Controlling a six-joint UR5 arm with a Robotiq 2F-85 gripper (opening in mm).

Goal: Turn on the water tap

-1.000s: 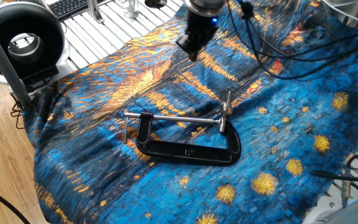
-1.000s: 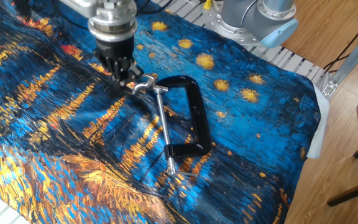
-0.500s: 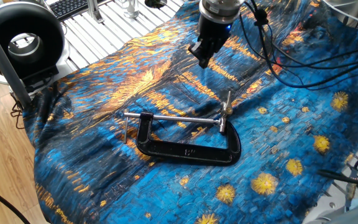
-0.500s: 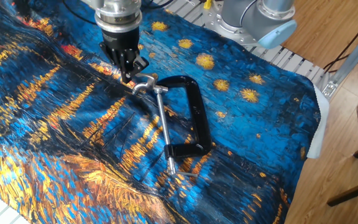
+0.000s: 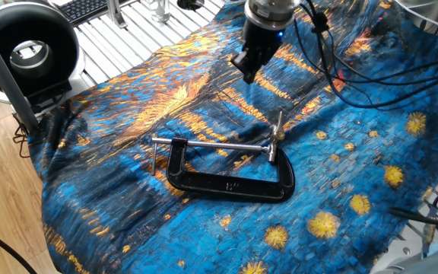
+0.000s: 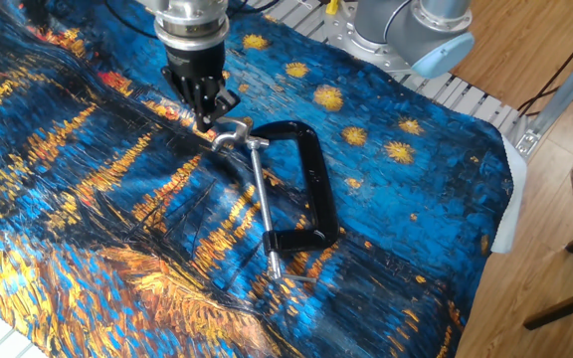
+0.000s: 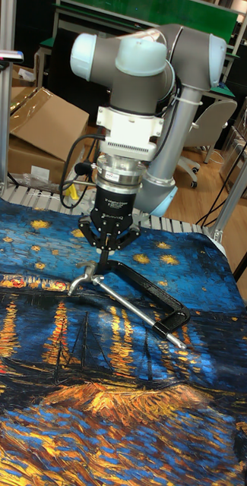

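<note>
Water tap: we read the short silver crossbar handle (image 5: 277,134) with its brass-coloured hub as the tap; it ends the long silver screw (image 5: 211,142) and sits near the middle of the cloth, one tip raised off the fabric.
Clamp frame: the black C-clamp (image 5: 230,183) lies flat, its screw running across the open side of the C.
Gripper: our gripper (image 6: 207,111) hangs above the tap, fingers pointing down. In the tall fixed view the fingertips (image 7: 105,260) look drawn close together just over the crossbar. We see nothing between them, though whether they are fully closed we cannot tell.
Contact: in one fixed view the gripper (image 5: 247,67) appears well apart from the handle, while the other two views place it just above. We judge no contact yet.
Cloth: a blue and gold painted cloth (image 5: 371,164) covers the table under everything.
Progress: we judge only the approach is underway. Descending, gripping the crossbar and turning it are all left.
</note>
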